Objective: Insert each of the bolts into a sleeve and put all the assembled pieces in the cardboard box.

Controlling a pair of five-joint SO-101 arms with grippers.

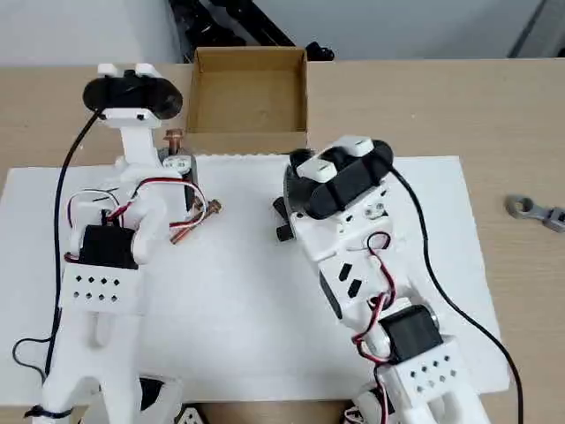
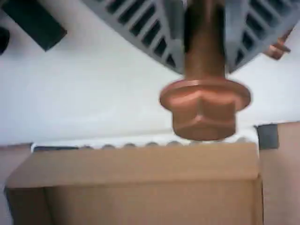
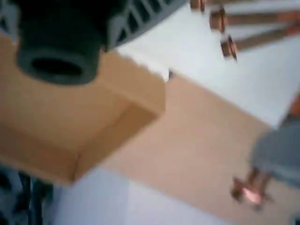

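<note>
The white board (image 1: 238,291) covers most of the table (image 1: 521,115), and the cardboard box (image 1: 250,60) stands at the board's far edge with its floor bare. As far as the pictures show, 0 assembled pieces are in it, so the task looks to be at an early stage.

The left gripper (image 1: 175,148) hangs just beside the box's near left corner. Its fingers are closed around the shank of 1 copper bolt (image 2: 204,108), whose flanged head points toward the box. The right gripper (image 1: 283,218) is over the board near the box's other front corner and is clamped on a black sleeve (image 3: 58,56), open bore outward. Bolt and sleeve are apart and not yet joined. That mating, and the drop into the box, appear to be what remains for this pair.

At least 2 loose bolts (image 1: 190,228) lie on the board beside the left arm, waiting for sleeves. Spare sleeves lie on the board just left of the right gripper.

The box's near wall stands between both grippers and its inside. A wrench (image 1: 534,210) lies on the bare table well off to the right, out of the way.
</note>
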